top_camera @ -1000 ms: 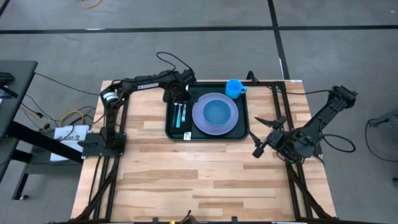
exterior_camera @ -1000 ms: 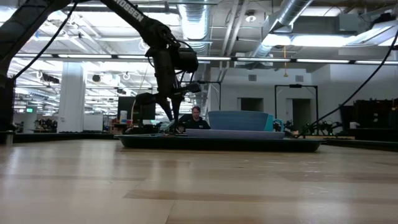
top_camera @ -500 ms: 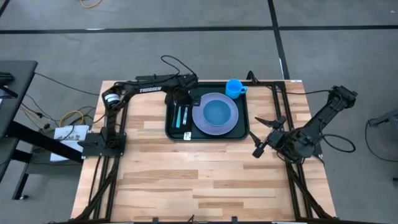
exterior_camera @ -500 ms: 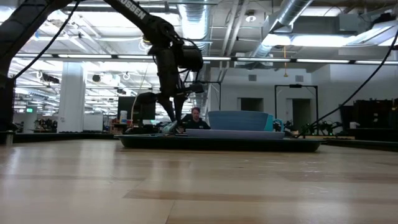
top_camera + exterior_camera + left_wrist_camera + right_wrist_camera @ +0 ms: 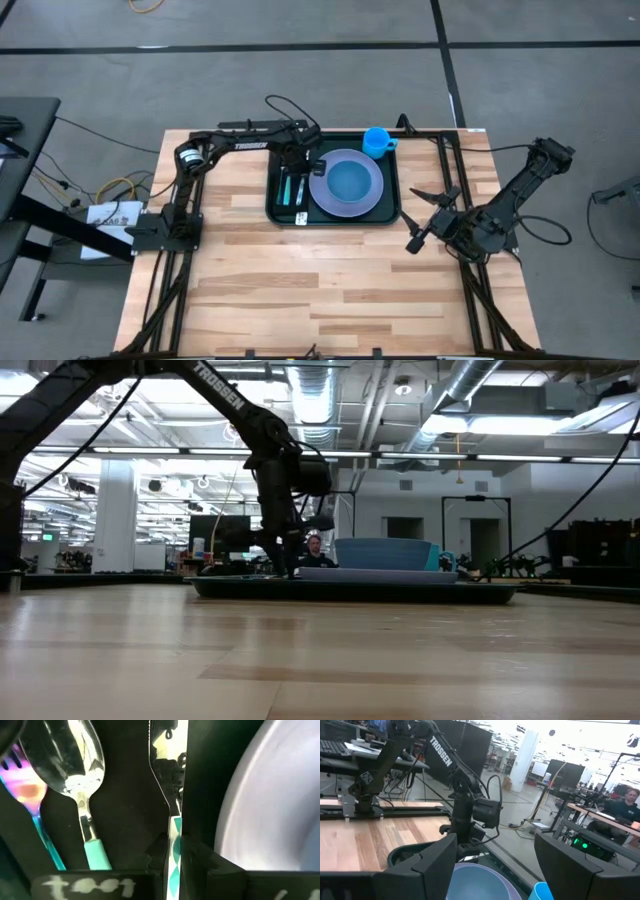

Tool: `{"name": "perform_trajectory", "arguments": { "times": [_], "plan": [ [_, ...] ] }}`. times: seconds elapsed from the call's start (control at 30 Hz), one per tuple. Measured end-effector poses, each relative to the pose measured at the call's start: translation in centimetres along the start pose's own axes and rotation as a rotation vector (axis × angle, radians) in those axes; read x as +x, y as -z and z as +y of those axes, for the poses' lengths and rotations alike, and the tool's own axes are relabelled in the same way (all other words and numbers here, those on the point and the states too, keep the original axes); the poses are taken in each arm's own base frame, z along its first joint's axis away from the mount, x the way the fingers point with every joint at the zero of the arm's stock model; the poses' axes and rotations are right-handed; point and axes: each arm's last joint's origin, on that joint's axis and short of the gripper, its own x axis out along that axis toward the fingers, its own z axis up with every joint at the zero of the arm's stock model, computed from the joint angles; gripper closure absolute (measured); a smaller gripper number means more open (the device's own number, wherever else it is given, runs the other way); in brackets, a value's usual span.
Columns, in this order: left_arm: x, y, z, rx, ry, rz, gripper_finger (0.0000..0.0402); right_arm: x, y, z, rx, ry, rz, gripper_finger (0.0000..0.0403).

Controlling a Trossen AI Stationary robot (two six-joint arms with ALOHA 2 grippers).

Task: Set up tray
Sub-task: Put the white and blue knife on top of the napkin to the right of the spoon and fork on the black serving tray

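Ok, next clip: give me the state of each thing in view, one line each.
tray: flat on the table, loaded.
plate: on the tray, with a blue bowl on it.
cup: upright at the tray's corner.
knife: lying beside the plate, handle between the left gripper's fingers.
spoon: lying on the tray.
left gripper: closed on the knife.
right gripper: open, off to the side.

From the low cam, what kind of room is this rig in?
Probably an open-plan robotics lab or workshop: exposed ceiling ducts, a person at a desk beyond the table, and the left arm's gripper working over a dark green tray.
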Motion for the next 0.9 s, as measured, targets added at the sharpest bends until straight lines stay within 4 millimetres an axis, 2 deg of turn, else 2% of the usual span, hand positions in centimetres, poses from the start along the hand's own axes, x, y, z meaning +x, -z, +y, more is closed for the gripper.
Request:
{"name": "perform_trajectory", "arguments": {
  "times": [0.9],
  "plan": [
    [0.16,0.06,0.18,-0.006,-0.010,-0.007,0.0381,0.00,0.01,0.01,-0.002,-0.001,0.000,0.0143]
  ]
}}
